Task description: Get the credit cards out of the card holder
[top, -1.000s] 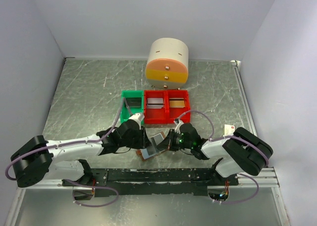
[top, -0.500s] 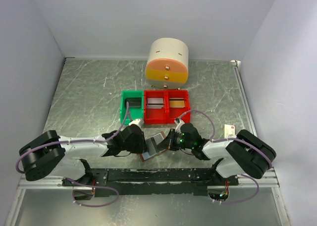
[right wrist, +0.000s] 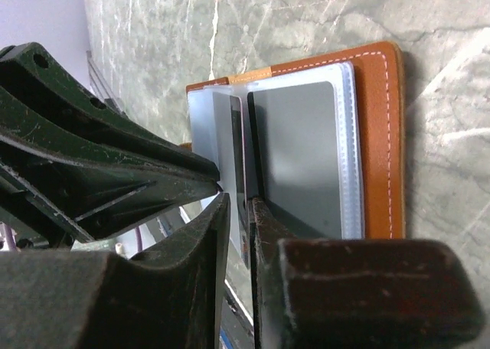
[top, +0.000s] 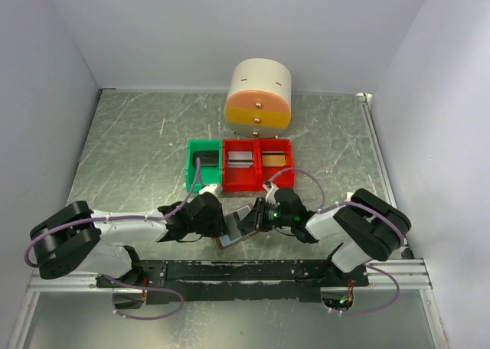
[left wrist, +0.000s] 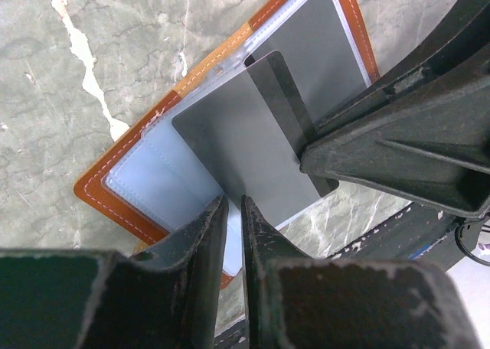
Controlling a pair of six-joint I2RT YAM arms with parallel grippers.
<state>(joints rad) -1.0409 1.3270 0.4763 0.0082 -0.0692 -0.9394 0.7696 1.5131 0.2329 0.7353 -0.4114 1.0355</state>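
Note:
The brown card holder [left wrist: 115, 200] lies open on the marbled table near the front edge, pale blue panels up; it also shows in the top view [top: 230, 239]. My left gripper [left wrist: 235, 205] is shut, its tips resting on the holder's near pale panel. My right gripper [right wrist: 240, 205] is shut on a pale grey credit card [left wrist: 233, 138], which sticks partway out of its pocket and shows edge-on in the right wrist view [right wrist: 233, 142]. A second grey card [right wrist: 295, 154] sits in the other panel. The two grippers nearly touch over the holder [top: 237, 223].
A green bin [top: 203, 165] and a red double bin [top: 256, 165] stand just behind the holder. A cream and orange round drawer unit [top: 259, 95] is farther back. A cream box with a red mark [top: 354, 200] lies at the right. A black rail [top: 253, 271] runs along the front.
My left gripper has come in and closed, its tips resting on the holder's panel. My right gripper has shifted a little left, with the grey card between its fingers.

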